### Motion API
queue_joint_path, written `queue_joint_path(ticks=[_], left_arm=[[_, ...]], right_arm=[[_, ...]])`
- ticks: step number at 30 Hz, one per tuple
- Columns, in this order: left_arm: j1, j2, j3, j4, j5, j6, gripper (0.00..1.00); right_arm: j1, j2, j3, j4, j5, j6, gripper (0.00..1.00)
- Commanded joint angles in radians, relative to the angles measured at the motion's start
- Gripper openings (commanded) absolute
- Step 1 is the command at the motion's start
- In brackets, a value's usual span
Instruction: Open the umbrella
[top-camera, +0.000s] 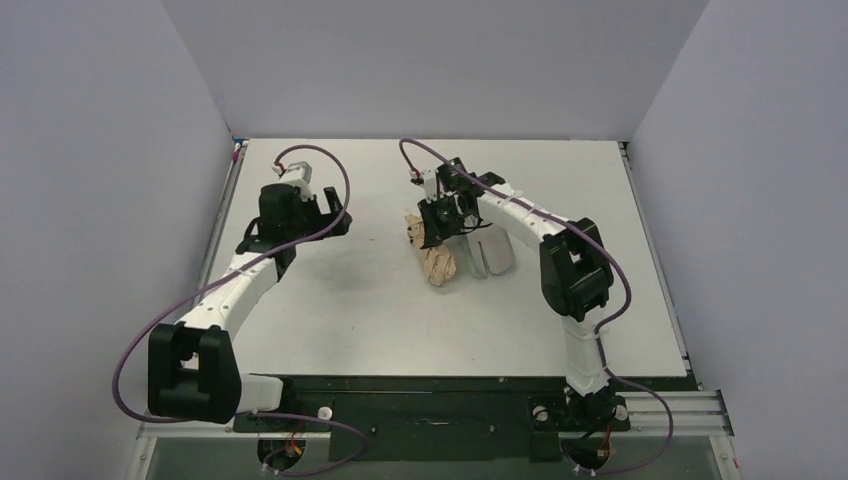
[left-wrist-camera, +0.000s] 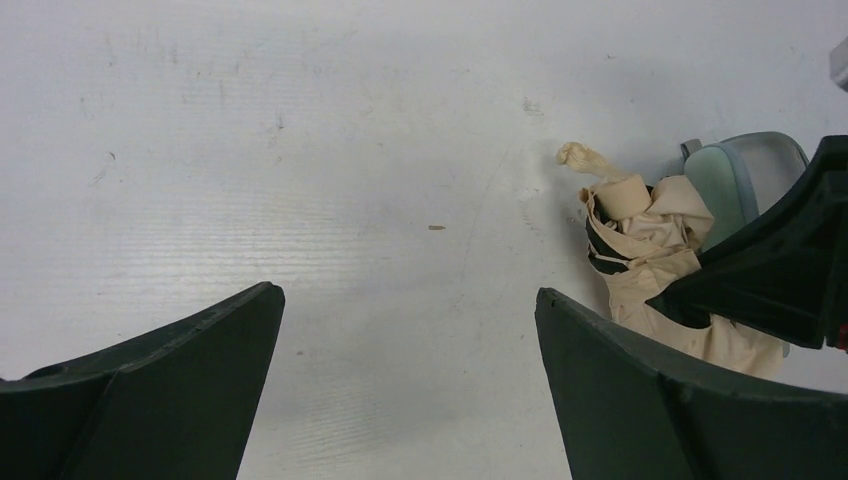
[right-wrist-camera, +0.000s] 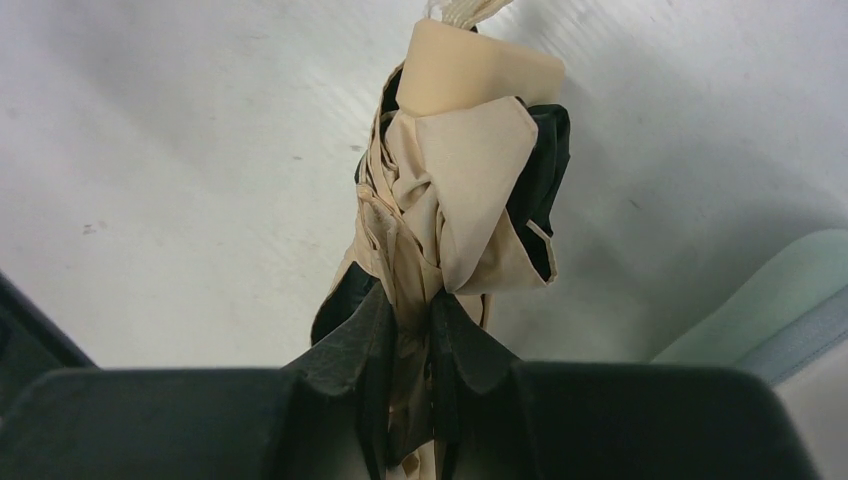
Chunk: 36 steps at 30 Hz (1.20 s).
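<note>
The umbrella (top-camera: 432, 256) lies folded near the table's middle, peach-tan fabric with black lining. In the right wrist view its bunched fabric (right-wrist-camera: 455, 190) and tan handle (right-wrist-camera: 480, 65) point away from the camera. My right gripper (top-camera: 440, 222) is shut on the fabric, which is pinched between the fingertips (right-wrist-camera: 410, 320). My left gripper (top-camera: 322, 218) is open and empty, well left of the umbrella, clear above the table. The left wrist view shows the umbrella (left-wrist-camera: 655, 240) at the right, with the right gripper's black finger (left-wrist-camera: 770, 270) over it.
A pale mint-green pouch (top-camera: 488, 252) lies just right of the umbrella, also in the left wrist view (left-wrist-camera: 745, 175) and the right wrist view (right-wrist-camera: 770, 300). Grey walls enclose the white table (top-camera: 350, 300) on three sides.
</note>
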<state>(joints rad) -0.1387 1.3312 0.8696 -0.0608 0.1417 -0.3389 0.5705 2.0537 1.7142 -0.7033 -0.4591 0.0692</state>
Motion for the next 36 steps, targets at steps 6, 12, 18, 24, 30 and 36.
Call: queue_joint_path(ticks=[6,12,18,24,30,36], left_arm=[[0.023,-0.039,0.029,-0.005,0.049,0.060,0.97],[0.022,0.015,0.056,0.006,0.068,0.095,0.97],[0.023,0.057,0.077,0.024,0.037,0.124,0.97],[0.023,0.111,0.167,-0.103,0.092,0.148,0.97],[0.022,0.104,0.200,-0.135,0.220,0.162,0.97],[0.023,0.071,0.236,-0.120,0.494,0.126,0.97]], right_arm=[[-0.151,-0.025,-0.093,0.048,0.065,-0.055,0.00],[-0.281,-0.071,-0.174,-0.034,0.073,-0.194,0.00],[-0.428,-0.066,-0.172,-0.132,0.110,-0.344,0.00],[-0.497,-0.051,-0.078,-0.200,0.055,-0.384,0.00],[-0.460,-0.152,-0.045,-0.141,-0.220,-0.299,0.00],[-0.325,-0.276,-0.017,-0.013,-0.348,-0.166,0.00]])
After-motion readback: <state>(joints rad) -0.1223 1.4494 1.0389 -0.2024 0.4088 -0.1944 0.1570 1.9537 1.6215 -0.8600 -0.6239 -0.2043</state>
